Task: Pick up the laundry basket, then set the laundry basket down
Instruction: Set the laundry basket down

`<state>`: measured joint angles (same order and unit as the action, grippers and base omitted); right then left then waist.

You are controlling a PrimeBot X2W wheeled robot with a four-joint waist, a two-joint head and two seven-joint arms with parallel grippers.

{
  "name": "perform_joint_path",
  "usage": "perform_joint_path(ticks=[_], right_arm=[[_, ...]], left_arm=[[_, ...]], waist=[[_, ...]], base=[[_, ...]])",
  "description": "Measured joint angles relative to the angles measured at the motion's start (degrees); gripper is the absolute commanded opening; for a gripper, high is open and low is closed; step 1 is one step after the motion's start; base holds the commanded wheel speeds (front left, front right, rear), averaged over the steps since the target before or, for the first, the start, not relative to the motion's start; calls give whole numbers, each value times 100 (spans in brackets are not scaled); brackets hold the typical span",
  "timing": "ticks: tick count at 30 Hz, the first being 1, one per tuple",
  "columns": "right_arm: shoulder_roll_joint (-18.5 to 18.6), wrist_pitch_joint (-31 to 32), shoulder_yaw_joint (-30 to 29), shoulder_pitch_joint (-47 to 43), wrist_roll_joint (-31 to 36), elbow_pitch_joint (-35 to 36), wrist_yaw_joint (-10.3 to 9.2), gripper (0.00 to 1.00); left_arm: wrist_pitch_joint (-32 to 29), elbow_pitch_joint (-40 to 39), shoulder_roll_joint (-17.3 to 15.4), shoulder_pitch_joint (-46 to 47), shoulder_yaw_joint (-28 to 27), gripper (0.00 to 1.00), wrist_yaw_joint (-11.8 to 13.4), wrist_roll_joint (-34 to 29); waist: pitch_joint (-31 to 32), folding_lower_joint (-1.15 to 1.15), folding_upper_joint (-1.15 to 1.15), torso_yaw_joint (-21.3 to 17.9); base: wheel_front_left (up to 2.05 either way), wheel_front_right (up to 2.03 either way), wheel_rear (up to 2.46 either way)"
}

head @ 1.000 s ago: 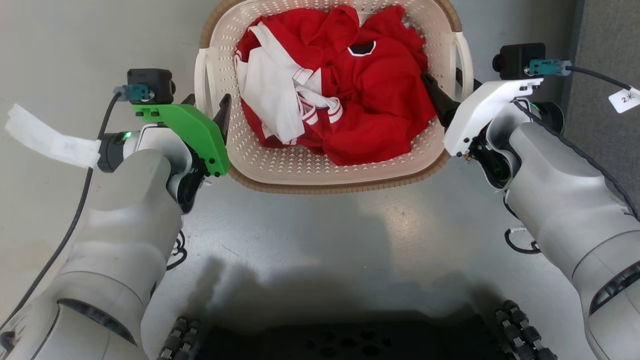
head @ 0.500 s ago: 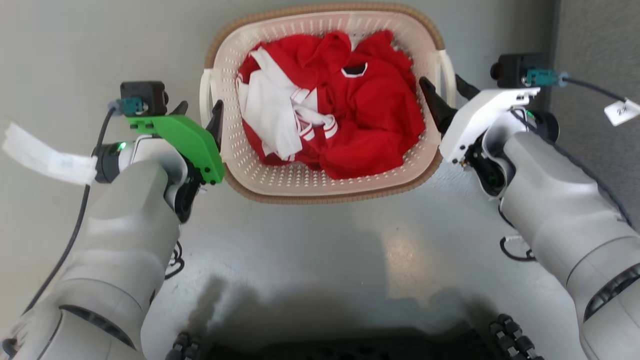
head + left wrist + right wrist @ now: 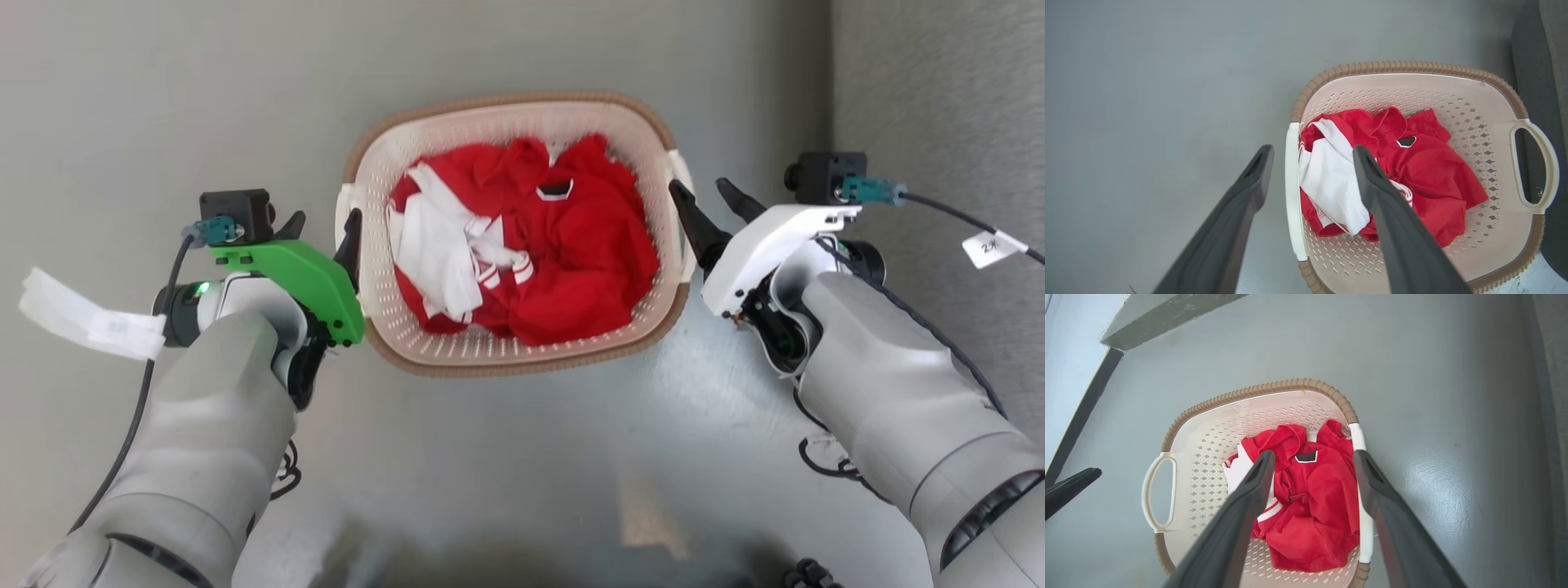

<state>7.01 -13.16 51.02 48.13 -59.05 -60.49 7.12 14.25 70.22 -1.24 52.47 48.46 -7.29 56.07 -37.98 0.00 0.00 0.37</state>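
Two grippers, both with jaws spread wide and nothing pinched. The laundry basket [image 3: 506, 366] sits on the grey floor [image 3: 531, 490] in the upper centre of the head view, holding a crumpled red-and-white garment [image 3: 571, 261]. The left gripper [image 3: 325, 216] is at the basket's left side in that frame, with a green wrist cover; its inner finger overlaps the left handle [image 3: 343, 204], and contact can't be judged from there. The right gripper [image 3: 698, 186] is at the basket's right side with a white wrist cover, its inner finger crossing the right handle [image 3: 684, 175]. In the left wrist view, the left gripper [image 3: 1312, 149] straddles the near handle [image 3: 1291, 192]: one finger is over the floor at lower left, the other over the garment [image 3: 1425, 175], and the handle shows clear in the gap between them. The far handle [image 3: 1535, 167] is at the frame's right. In the right wrist view, the right gripper [image 3: 1313, 454] has one finger over the garment [image 3: 1323, 522], while the other lies across the near handle [image 3: 1365, 535]. Whether it touches can't be told. The far handle [image 3: 1157, 490] is at centre left, and a dark finger of the other arm pokes in at the left edge.
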Motion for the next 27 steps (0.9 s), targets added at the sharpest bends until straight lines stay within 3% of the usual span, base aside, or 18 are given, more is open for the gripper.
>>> perform_joint_path(ticks=[9, 15, 27], right_arm=[[98, -78, -29, -275, -71, 293, 0, 100], [227, -118, -112, -565, -143, 510, 0, 100], [567, -119, -1024, -982, 211, 1346, 0, 100]], left_arm=[[18, -644, -346, -68, -468, 100, 0, -38], [16, -1123, -403, -394, -809, 100, -1, -171], [16, -1975, -515, -1326, -1332, 100, 27, -806]], waist=[[689, 0, 0, -120], [1162, 0, 0, -163], [2105, 0, 0, -145]], base=[[0, 0, 0], [0, 0, 0], [0, 0, 0]])
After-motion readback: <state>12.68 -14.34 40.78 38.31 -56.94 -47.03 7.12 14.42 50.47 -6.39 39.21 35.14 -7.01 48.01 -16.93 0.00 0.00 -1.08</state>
